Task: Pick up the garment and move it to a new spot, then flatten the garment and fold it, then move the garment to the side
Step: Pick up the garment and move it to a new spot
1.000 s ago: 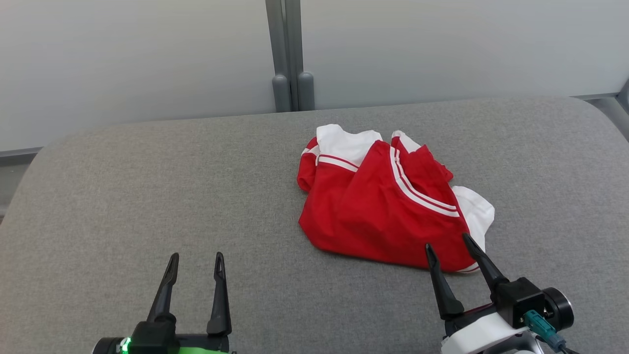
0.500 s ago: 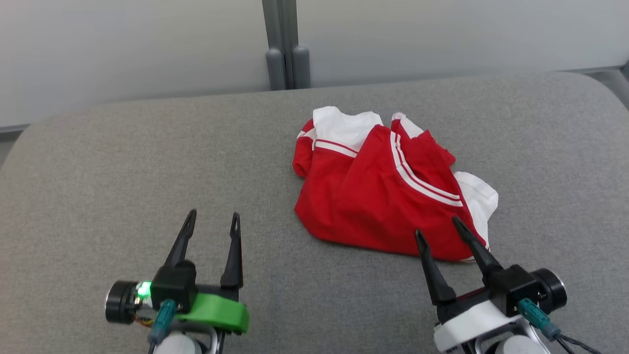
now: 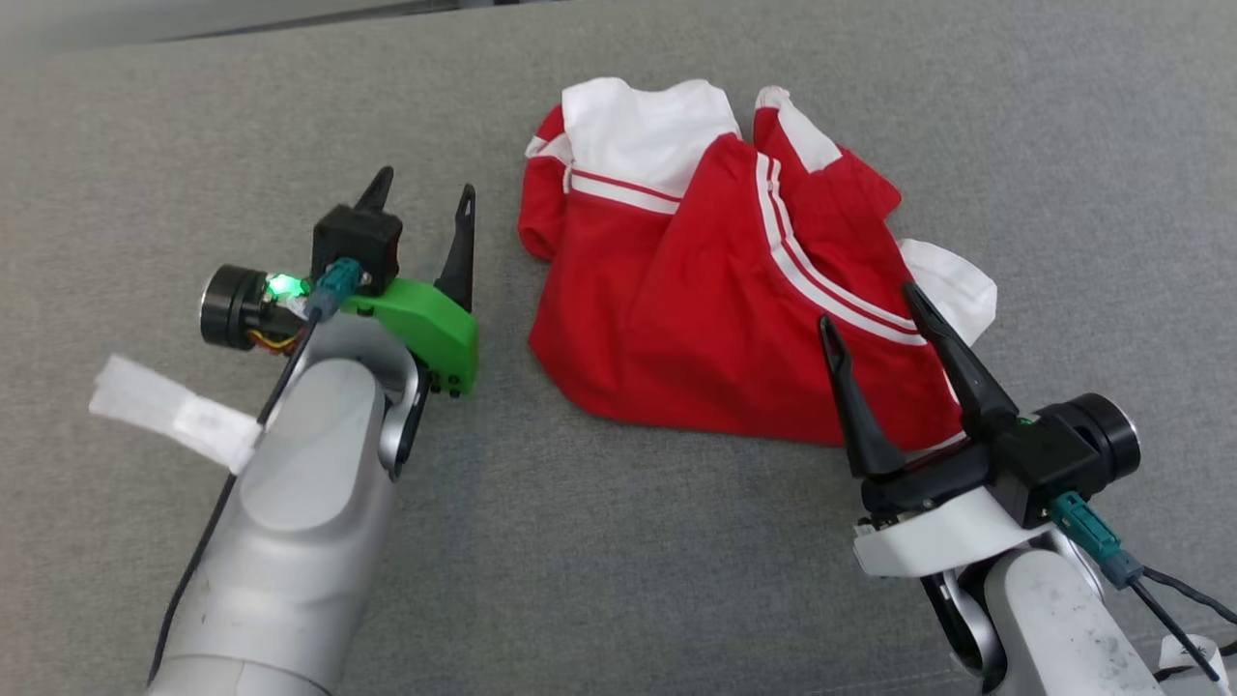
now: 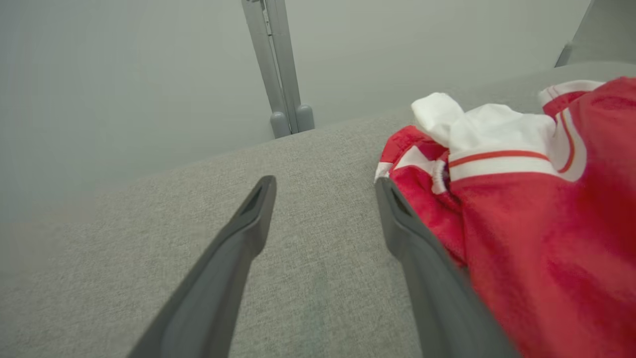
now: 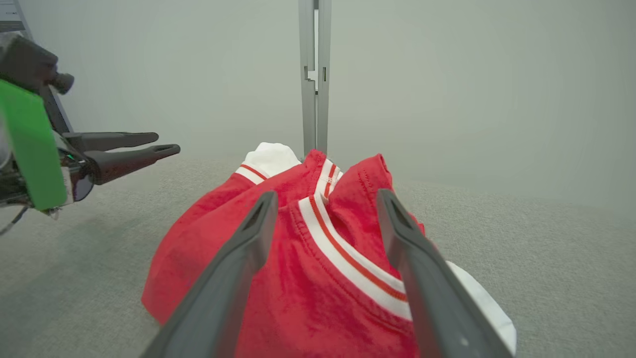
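The garment (image 3: 715, 280) is a crumpled red top with white stripes and white sleeves, lying on the grey fabric surface (image 3: 618, 580). It also appears at the right of the left wrist view (image 4: 536, 209) and in the middle of the right wrist view (image 5: 308, 263). My left gripper (image 3: 422, 193) stands open just left of the garment's left edge, with nothing between its fingers (image 4: 248, 223). My right gripper (image 3: 870, 309) is open over the garment's near right corner, its fingers (image 5: 248, 238) straddling the striped hem without holding it.
A pale wall with a grey vertical post (image 5: 314, 74) rises behind the surface. The left arm's gripper and green mount (image 5: 30, 144) show at the left of the right wrist view. A white tag (image 3: 174, 411) hangs off the left forearm.
The head camera has tilted down, so the wall has almost left its view. Both arms have reached forward: the left gripper now sits beside the garment and the right one over its near corner.
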Controlling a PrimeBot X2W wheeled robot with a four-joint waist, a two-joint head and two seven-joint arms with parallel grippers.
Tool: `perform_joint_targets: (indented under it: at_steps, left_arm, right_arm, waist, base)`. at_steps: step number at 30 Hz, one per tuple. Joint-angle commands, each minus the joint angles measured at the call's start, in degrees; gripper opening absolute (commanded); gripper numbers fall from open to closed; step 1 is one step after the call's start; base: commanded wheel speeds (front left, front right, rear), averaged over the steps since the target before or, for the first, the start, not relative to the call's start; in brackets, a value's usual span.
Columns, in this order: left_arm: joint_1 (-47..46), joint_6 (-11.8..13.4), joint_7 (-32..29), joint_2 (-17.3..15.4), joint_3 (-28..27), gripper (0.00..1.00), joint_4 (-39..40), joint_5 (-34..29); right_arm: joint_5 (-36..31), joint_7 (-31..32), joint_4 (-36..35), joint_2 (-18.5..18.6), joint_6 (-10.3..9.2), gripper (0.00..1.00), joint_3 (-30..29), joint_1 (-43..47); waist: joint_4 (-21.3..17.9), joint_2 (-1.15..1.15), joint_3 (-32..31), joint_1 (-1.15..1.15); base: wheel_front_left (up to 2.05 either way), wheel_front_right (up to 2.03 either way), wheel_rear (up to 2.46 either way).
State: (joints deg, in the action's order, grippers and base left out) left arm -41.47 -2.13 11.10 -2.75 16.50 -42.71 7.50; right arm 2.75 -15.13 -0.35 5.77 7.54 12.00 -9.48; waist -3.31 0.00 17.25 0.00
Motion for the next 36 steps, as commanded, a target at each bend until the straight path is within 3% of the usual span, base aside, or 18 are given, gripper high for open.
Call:
perform_joint_targets:
  at_steps: [1,10,19,20,21,31,36]
  left_arm:
    - [-2.32,-0.49,-1.09,-0.27,0.19,1.00,-2.41,0.45]
    - [-11.12,-0.95,-2.78,-0.53,1.00,1.00,-13.00,0.71]
    - [-13.89,-0.42,-4.79,-0.56,3.10,1.00,-20.37,-0.14]
    - [-13.81,-1.05,-4.95,-0.53,3.35,0.74,-20.96,0.00]
    - [-13.97,-1.56,-3.76,-0.45,3.22,0.00,-20.84,0.75]
    - [-14.21,-3.55,3.76,-0.26,2.25,0.00,-12.29,5.71]
    - [-11.83,-4.90,4.10,-0.27,-0.59,0.00,-3.33,14.73]
  right_arm:
    - [0.06,-0.03,-0.49,-0.45,-0.10,1.00,-0.03,-1.01]
    - [0.69,-0.03,-0.89,-2.15,-0.10,1.00,-0.16,-2.10]
    - [1.32,-0.03,-1.20,-2.77,-0.10,1.00,-0.24,-2.66]
    - [1.37,-0.03,-1.13,-2.79,-0.10,1.00,-0.31,-2.67]
    - [1.40,-0.03,-1.06,-2.83,-0.10,1.00,-0.45,-2.66]
    - [1.62,-0.03,-0.48,-2.86,-0.10,1.00,-1.18,-0.32]
    - [0.67,-0.03,0.14,-2.83,-0.10,1.00,-1.38,1.66]
  waist:
    - [-4.80,0.00,5.86,0.00]
    - [-10.08,0.00,9.07,0.00]
    - [-12.21,0.00,10.58,0.00]
    - [-12.22,0.00,10.57,0.00]
    - [-12.14,0.00,10.51,0.00]
    - [-7.22,0.00,4.88,0.00]
    - [-2.41,0.00,0.77,0.00]
  base:
    - [0.00,0.00,0.00]
    - [0.00,0.00,0.00]
    - [0.00,0.00,0.00]
    - [0.00,0.00,0.00]
    - [0.00,0.00,0.00]
    - [0.00,0.00,0.00]
    - [0.00,0.00,0.00]
